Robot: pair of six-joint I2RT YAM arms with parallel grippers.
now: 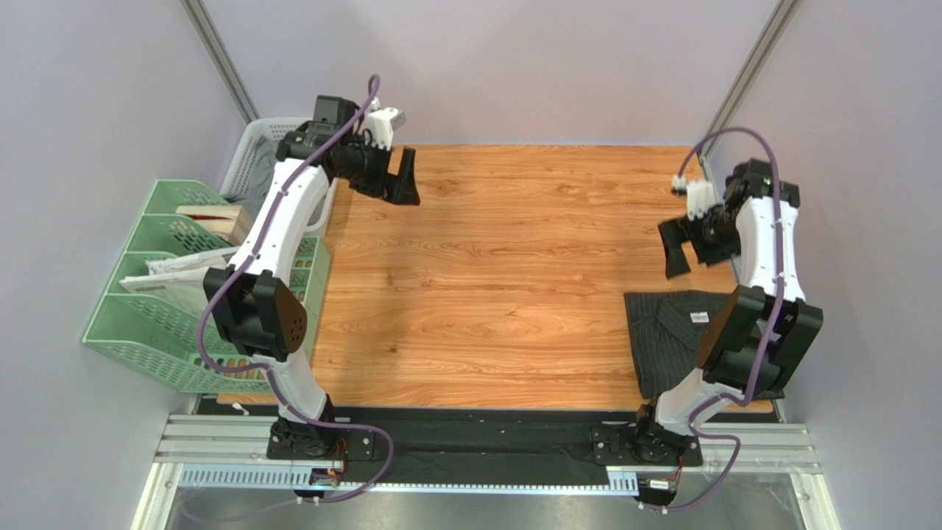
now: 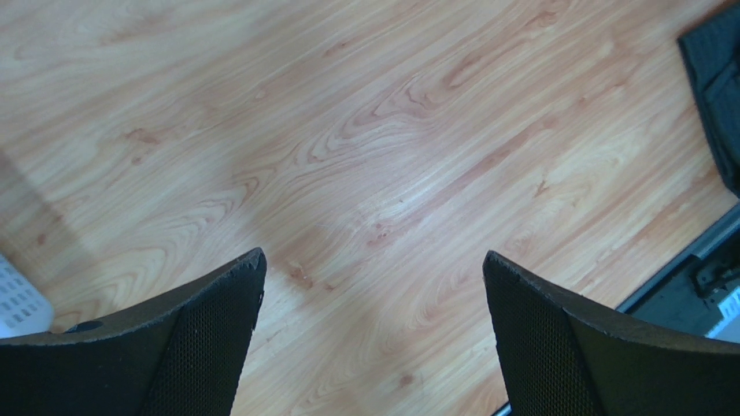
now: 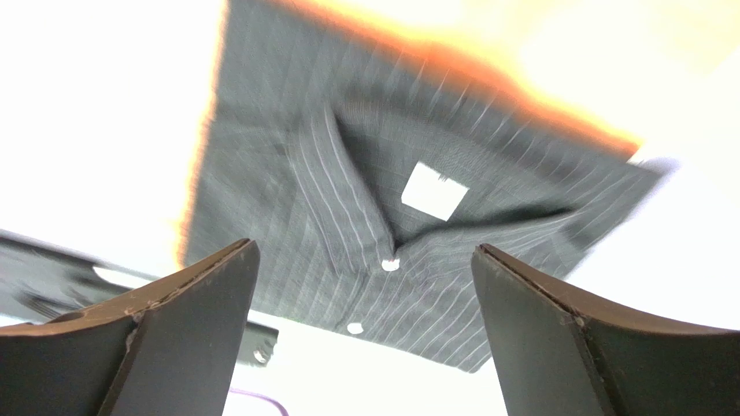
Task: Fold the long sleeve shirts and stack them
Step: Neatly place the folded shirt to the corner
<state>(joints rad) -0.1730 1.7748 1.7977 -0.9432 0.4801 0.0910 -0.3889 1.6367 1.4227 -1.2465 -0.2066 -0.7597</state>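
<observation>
Green trays: off the table's left edge, at 9 o'clock in the top view; papers and a small box lie in them.
White basket: behind the trays, at 10 o'clock, partly hidden by the left arm.
Left gripper: raised over the table's far left corner, at 11 o'clock; fingers well apart, nothing between them, only bare wood below.
Table: light wood grain.
Long sleeve shirt: folded into a dark pinstriped rectangle, lying flat at the table's near right corner, at 4 o'clock; collar up, with a white label and two pale buttons showing in the blurred, overexposed right wrist view.
Right gripper: held in the air at 3 o'clock, just beyond the shirt's far edge; fingers spread wide, holding nothing, clear of the cloth.
</observation>
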